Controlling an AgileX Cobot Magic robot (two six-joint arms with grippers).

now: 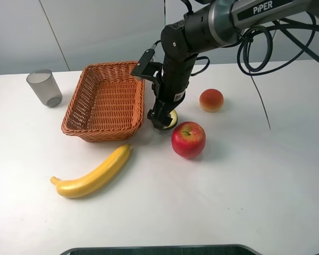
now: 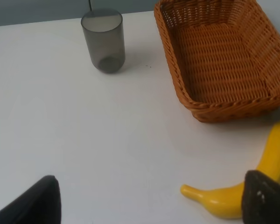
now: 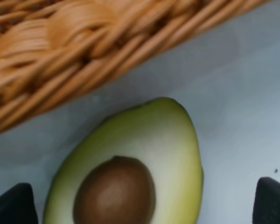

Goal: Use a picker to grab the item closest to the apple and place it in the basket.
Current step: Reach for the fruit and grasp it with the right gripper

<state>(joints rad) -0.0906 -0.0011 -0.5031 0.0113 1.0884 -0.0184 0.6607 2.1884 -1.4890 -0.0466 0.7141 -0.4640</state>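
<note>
Holds the right claw (image 3: 142,203) spread wide over the avocado half (image 3: 130,158), cut side up on the bench (image 1: 244,180) between basket (image 1: 103,132) and apple (image 1: 188,139).

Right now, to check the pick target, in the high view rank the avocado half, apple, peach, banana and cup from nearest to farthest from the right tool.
From the right tool:
1. avocado half, right beneath it, beside the basket
2. apple, just to its lower right
3. peach, off to the right
4. banana, lower left
5. cup, far left
</note>
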